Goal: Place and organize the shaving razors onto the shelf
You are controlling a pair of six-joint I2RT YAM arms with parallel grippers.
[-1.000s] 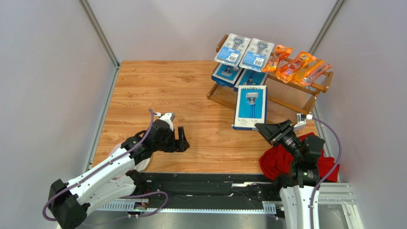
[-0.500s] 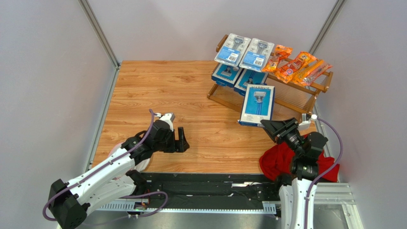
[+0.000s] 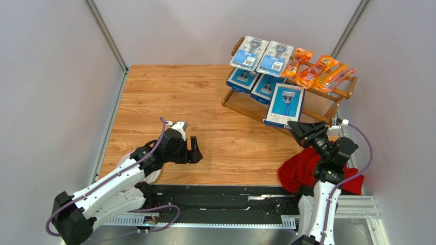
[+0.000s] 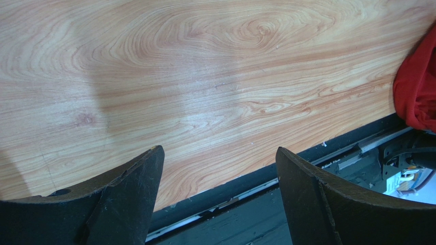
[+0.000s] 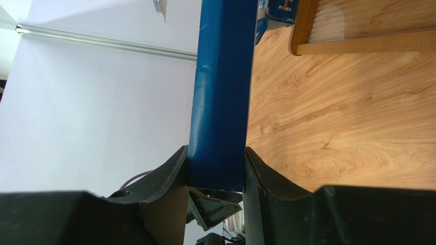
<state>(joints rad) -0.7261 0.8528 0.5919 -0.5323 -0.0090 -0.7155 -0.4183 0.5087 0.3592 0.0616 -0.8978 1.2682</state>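
My right gripper (image 3: 295,125) is shut on a flat blue razor box (image 3: 284,104) and holds it above the lower tier of the brown wooden shelf (image 3: 335,94). In the right wrist view the box (image 5: 223,92) stands edge-on between my jaws, its near end clamped. Two blister packs (image 3: 261,55) and several orange bags (image 3: 317,71) lie on the top tier. Two blue boxes (image 3: 256,82) lie on the lower tier's left. My left gripper (image 3: 194,149) is open and empty, low over the table; in its wrist view (image 4: 220,168) bare wood and the black front rail lie between the fingers.
A red cloth (image 3: 299,171) lies at the near right by my right arm's base; it also shows in the left wrist view (image 4: 417,92). Grey walls close the left, back and right. The table's black front rail (image 3: 220,191) runs along the near edge.
My right gripper has carried the blue box back and to the right, from over the table in front of the shelf to over the lower tier. The left arm has not moved.
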